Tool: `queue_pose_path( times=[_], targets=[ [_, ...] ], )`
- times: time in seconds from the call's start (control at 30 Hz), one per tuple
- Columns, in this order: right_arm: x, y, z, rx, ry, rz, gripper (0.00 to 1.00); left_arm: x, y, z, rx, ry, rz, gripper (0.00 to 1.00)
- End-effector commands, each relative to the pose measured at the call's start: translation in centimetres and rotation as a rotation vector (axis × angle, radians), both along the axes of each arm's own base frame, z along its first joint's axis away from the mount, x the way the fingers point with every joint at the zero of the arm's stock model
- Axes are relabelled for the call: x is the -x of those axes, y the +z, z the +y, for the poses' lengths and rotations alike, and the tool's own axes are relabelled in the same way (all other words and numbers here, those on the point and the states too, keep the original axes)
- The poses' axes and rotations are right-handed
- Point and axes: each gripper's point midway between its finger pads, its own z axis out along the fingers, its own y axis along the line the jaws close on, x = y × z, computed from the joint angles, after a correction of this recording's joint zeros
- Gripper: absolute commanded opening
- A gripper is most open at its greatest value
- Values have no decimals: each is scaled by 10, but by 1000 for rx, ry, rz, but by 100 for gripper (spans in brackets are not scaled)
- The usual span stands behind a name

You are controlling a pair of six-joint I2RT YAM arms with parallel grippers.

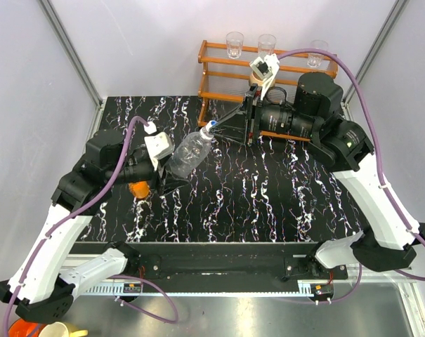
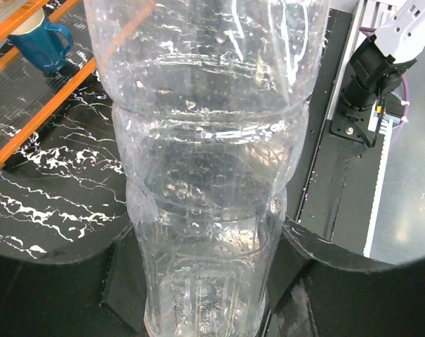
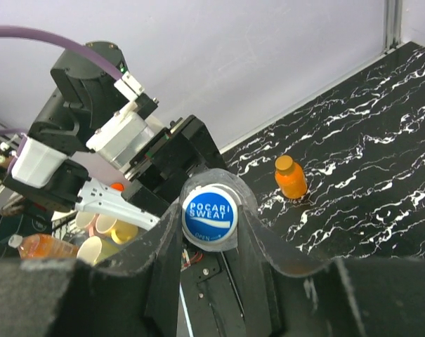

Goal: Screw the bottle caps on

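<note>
Overhead view: we see the left hand (image 1: 175,167) clamped around the lower body of the clear bottle (image 1: 191,153). The bottle is held tilted, with its neck pointing up and toward the right arm. In the left wrist view the ribbed wall of this bottle fills the frame, and a finger (image 2: 72,295) presses against each side of it.

The right hand (image 3: 209,217) is closed on the blue cap (image 3: 209,212), pinching its rim between both fingers. The cap's printed white lettering faces the right wrist camera. From above we find the cap at the mouth of the clear bottle, the two touching end to end. We cannot tell how far the cap sits on the thread.

The orange bottle (image 3: 291,177) stands upright on the black marbled surface (image 1: 268,196), with the orange cap (image 3: 286,163) on its neck. From above it lies just beside the left arm, which partly hides it, and well apart from the right hand.

At the far edge of the surface we note an orange wooden rack (image 1: 212,48). It carries clear drinking glasses (image 1: 234,43) on top. The left wrist view shows a blue mug (image 2: 43,42) on one of its shelves.
</note>
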Motion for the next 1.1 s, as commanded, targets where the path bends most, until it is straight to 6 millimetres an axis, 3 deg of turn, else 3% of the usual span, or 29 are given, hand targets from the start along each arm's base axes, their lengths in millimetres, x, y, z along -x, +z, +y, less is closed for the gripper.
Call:
queue_pose_path(
  times=[0.0,0.77,0.9,1.07],
  targets=[
    [11,13,-1,-56,57,-48,26,7,30,-5,68,-52,-75,53],
    [7,-9,11,-113,74,16,24,5,31,3,80,7,-79,53],
    [3,-17,13,-107,61,59,23,-4,32,5,83,60,-84,52],
    [-10,-26,13,-110,-18,125,22,-32,32,15,83,221,-101,52]
  ],
)
